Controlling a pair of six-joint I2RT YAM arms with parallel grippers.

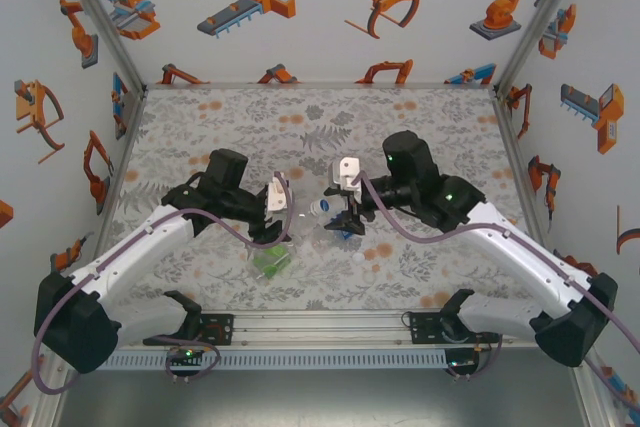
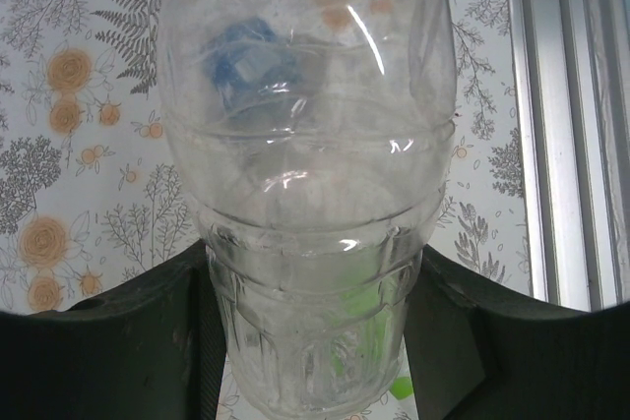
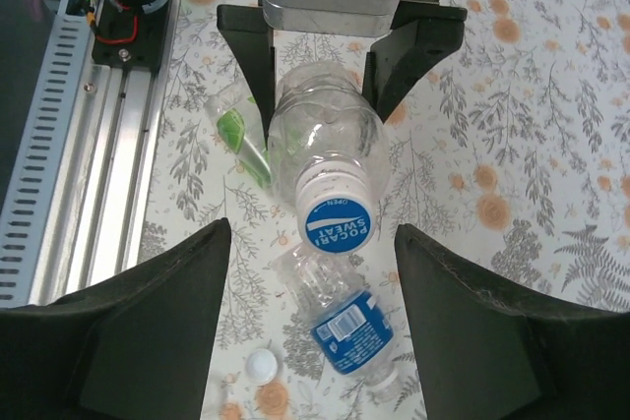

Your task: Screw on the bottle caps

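My left gripper [image 2: 310, 341] is shut on the lower body of the plain clear bottle [image 2: 305, 145], holding it off the table with its neck toward my right arm. A cap with a blue printed top [image 3: 337, 223] sits on that bottle's neck. My right gripper [image 3: 312, 228] is open, one finger on each side of the cap and touching neither side. Below it the blue-label bottle [image 3: 352, 333] lies uncapped on the table, with a loose white cap [image 3: 261, 365] beside it. The green-label bottle [image 1: 270, 259] lies near the left gripper [image 1: 285, 209].
The metal rail [image 1: 320, 327] carrying both arm bases runs along the near edge of the patterned table [image 1: 250, 127]. Patterned walls close in the left, right and back sides. The two grippers meet over the table's middle front, right gripper [image 1: 338, 217] facing the left.
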